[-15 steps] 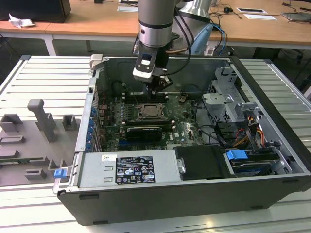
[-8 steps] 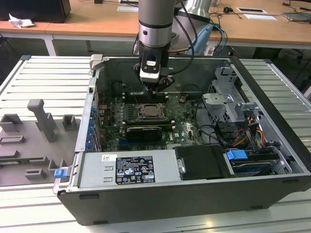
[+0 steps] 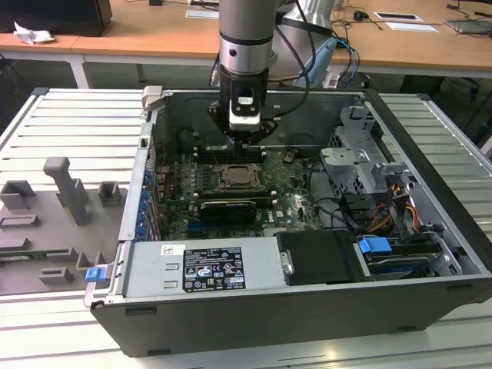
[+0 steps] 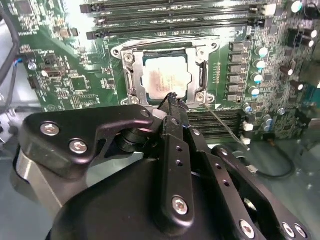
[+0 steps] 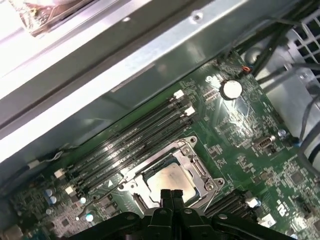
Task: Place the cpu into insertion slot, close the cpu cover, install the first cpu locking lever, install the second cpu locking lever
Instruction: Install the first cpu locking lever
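The gripper is closed: the two black fingertips meet with nothing between them. In the exterior view, the gripper hangs inside the open computer case, above the motherboard.

The cpu lies flat in the insertion slot, metal face up. In both wrist views, the fingertips sit just over the edge of the chip nearest the arm. Whether they touch it cannot be told. In the first wrist view, the gripper overlaps the near edge of the cpu.

The cpu cover lies down around the chip, and the chip face shows through its window. Memory slots run along the far side of the socket. A thin wire rod slants away from one near corner of the cover.
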Action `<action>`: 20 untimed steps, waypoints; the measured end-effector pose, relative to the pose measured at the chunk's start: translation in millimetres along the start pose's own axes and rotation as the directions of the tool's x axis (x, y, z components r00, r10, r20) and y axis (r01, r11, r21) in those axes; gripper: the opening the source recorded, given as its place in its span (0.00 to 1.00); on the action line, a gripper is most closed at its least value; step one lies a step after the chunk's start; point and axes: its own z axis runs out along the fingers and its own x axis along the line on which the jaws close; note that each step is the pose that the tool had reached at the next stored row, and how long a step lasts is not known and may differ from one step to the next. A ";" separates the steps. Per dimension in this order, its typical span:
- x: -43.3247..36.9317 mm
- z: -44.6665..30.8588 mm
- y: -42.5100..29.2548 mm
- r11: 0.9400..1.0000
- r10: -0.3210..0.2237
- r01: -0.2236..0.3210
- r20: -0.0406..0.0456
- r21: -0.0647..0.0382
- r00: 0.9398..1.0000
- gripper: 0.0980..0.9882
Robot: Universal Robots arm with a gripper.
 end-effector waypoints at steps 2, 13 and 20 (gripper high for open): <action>0.0 0.0 0.0 1.000 -0.030 0.030 -0.001 0.000 1.000 0.01; 0.0 0.0 0.0 0.982 -0.186 0.186 -0.004 -0.002 0.982 0.01; 0.0 0.0 0.0 0.940 -0.342 0.342 -0.008 -0.004 0.940 0.01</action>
